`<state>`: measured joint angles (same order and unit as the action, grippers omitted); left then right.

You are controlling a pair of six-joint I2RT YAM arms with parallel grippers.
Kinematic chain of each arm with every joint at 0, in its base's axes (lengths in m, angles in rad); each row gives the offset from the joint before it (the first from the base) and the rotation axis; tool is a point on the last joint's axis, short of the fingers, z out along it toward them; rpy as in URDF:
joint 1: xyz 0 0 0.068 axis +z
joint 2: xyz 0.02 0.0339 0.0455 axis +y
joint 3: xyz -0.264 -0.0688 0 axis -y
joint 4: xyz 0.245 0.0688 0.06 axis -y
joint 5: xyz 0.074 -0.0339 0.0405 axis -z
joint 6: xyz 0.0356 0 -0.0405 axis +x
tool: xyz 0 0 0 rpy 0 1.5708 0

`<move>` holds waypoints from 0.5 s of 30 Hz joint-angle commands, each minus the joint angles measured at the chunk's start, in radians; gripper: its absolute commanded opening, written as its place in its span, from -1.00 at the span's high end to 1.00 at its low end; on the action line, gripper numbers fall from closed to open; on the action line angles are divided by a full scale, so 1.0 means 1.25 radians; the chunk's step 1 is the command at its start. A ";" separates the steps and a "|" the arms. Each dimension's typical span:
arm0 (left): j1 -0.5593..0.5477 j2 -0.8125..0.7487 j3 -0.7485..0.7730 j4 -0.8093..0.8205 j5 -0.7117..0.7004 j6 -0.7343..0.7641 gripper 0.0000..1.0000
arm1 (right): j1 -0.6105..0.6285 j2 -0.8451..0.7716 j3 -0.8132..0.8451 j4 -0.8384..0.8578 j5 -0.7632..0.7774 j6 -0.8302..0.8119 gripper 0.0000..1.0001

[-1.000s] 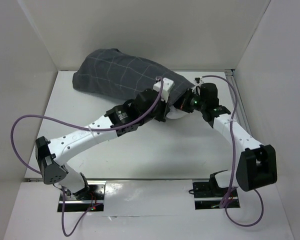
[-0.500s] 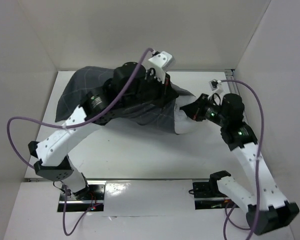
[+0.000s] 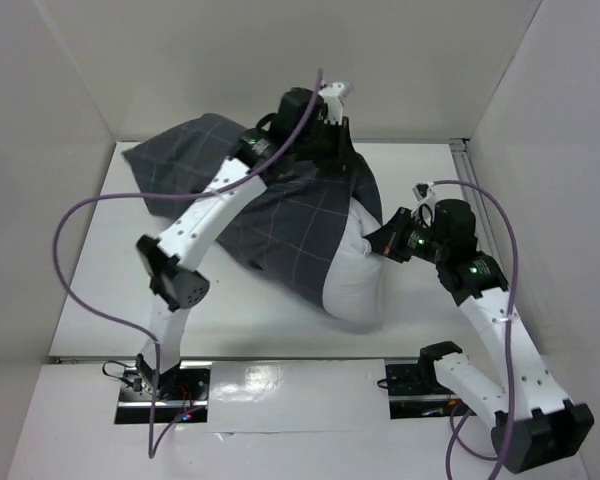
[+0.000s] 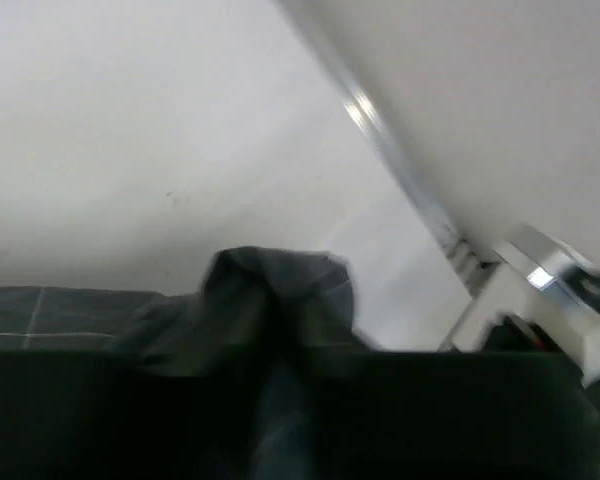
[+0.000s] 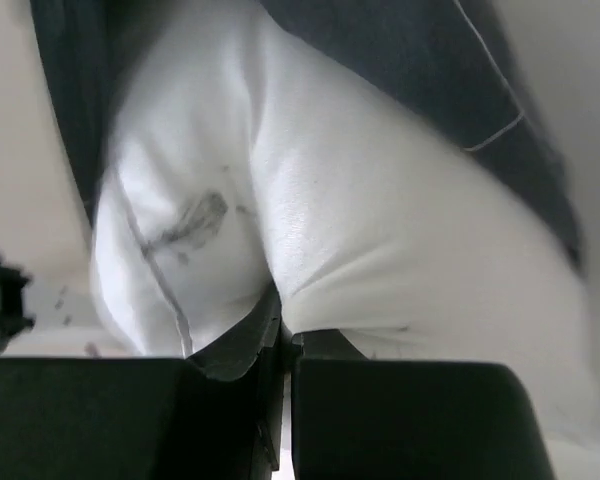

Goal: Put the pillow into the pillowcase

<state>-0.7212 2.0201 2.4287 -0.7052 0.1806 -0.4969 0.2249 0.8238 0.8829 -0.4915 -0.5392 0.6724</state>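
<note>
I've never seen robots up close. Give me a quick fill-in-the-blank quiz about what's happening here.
The left fingers are shut on the dark checked ____. The right fingers pinch the white ____. The loose cables are ____.
Missing: pillowcase; pillow; purple.

Far portion of the pillow [image 3: 355, 275] is hidden inside the pillowcase [image 3: 280, 215]. Left wrist view blurred — left pincer [image 4: 280, 365] fingers dark, cut off at the bottom edge.
</note>
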 commanded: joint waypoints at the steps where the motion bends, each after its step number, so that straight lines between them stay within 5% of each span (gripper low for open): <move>1: 0.059 0.104 0.027 0.094 0.075 -0.027 0.16 | -0.007 0.061 -0.037 0.049 0.085 0.033 1.00; 4: 0.070 0.078 0.015 0.082 0.087 0.002 -0.41 | -0.089 0.126 -0.099 0.163 0.104 0.072 1.00; 8: 0.042 -0.034 -0.055 0.082 -0.073 0.061 -0.62 | -0.240 0.254 -0.147 0.332 0.009 0.053 0.92; 9: 0.032 -0.100 -0.100 0.089 -0.101 0.070 -0.62 | -0.261 0.332 -0.088 0.311 0.009 0.032 0.67; 10: 0.032 -0.130 -0.125 0.089 -0.148 0.078 -0.57 | -0.280 0.365 -0.055 0.272 0.027 -0.002 0.07; 11: 0.024 -0.158 -0.150 0.089 -0.169 0.078 -0.48 | -0.291 0.391 -0.023 0.251 0.042 -0.013 -0.26; 13: 0.015 -0.213 -0.209 0.081 -0.213 0.078 -0.16 | -0.322 0.418 0.041 0.213 0.085 -0.013 -0.65; 15: 0.005 -0.222 -0.231 0.046 -0.230 0.078 -0.04 | -0.348 0.393 0.059 0.213 0.094 0.011 -0.72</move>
<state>-0.7013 1.8153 2.1712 -0.6495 0.0006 -0.4259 -0.1879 1.3636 0.8867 -0.1932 -0.4461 0.7174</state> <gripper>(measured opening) 0.547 0.845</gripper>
